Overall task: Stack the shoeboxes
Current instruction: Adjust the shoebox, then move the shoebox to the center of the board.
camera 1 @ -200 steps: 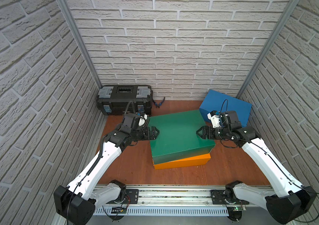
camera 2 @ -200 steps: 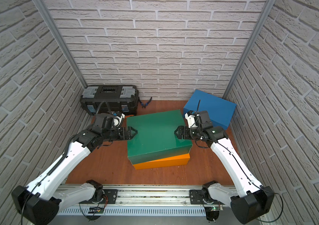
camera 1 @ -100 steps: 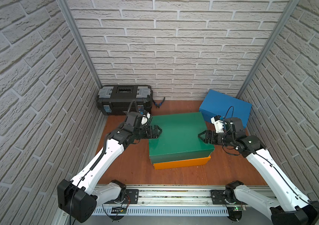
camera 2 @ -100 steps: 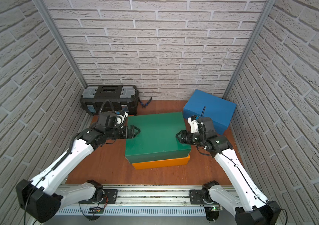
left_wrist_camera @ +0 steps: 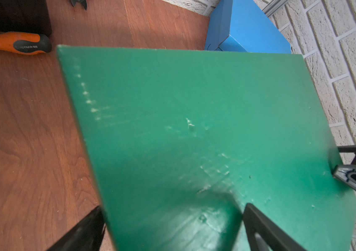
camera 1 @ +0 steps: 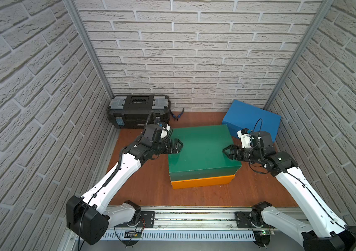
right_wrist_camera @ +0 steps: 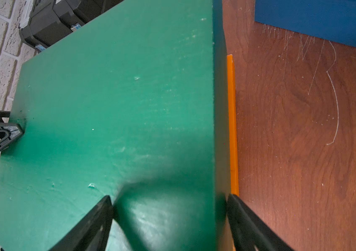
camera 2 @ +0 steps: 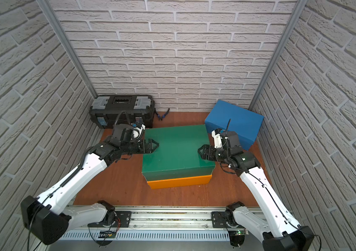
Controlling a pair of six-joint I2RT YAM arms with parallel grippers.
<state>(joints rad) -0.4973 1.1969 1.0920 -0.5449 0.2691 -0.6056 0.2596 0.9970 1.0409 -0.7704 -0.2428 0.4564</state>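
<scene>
- Here, at left, the left fingers are spread over the left edge of the green shoebox. One finger lies on the lid and the other runs down the side wall.
- Centre: the green shoebox lies flat on the orange shoebox, which rests on the counter. Their edges run roughly in line, and a band of orange shows along the front. The first stacking step is judged placed but not yet released.
- Right of centre: the right fingers are spread over the opposite edge of the green lid in the same manner.
- Far right: the blue shoebox sits alone on the counter in the back corner. It is askew to the stack and neither arm touches it.
- Remaining, as judged: release the green shoebox, fetch the blue one and set it on top. About half the task is left.
</scene>
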